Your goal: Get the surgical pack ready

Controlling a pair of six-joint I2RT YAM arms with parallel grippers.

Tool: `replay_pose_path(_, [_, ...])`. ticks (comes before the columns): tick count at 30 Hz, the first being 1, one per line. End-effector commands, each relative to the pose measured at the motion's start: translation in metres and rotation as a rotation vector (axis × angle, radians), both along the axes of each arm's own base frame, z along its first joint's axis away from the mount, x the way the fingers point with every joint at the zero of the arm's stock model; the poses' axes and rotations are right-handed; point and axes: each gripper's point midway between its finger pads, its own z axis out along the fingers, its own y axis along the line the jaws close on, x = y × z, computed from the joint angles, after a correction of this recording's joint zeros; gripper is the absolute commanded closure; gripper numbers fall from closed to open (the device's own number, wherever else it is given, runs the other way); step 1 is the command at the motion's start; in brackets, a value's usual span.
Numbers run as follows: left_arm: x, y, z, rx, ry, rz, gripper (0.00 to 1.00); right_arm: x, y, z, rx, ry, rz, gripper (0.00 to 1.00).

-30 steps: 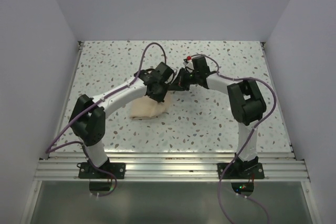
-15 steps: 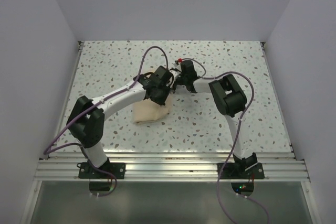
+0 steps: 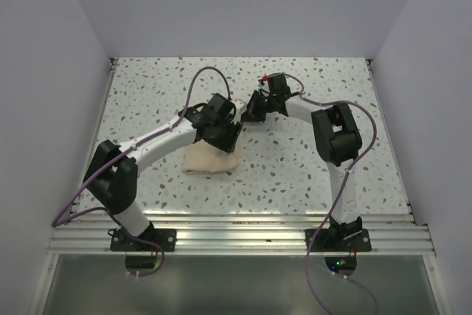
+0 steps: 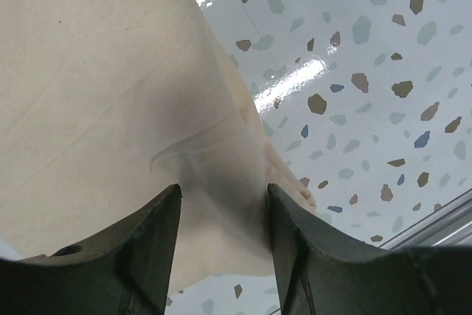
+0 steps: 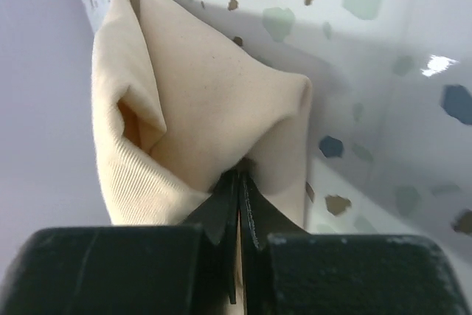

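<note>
Cloth (image 3: 211, 161) bundled on speckled table (image 3: 310, 175), right gripper (image 5: 237, 179) pinching a fold — left gripper (image 4: 223, 195) parted over it.

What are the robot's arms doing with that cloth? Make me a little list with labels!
Cloth: the cloth is tan, bunched up and lying on the speckled table
Left fingers: the left fingers are open, spread over the cloth and not gripping it
Right fingers: the right fingers are shut, pinching a fold of the cloth
Other pack things: none in view
</note>
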Motion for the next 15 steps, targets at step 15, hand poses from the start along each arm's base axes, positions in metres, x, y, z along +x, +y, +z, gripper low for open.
replay_pose_path(15, [0.035,-0.008,0.045,-0.1,-0.072,0.048,0.76,-0.073,-0.027,0.02,-0.041,-0.018,0.147,1.0])
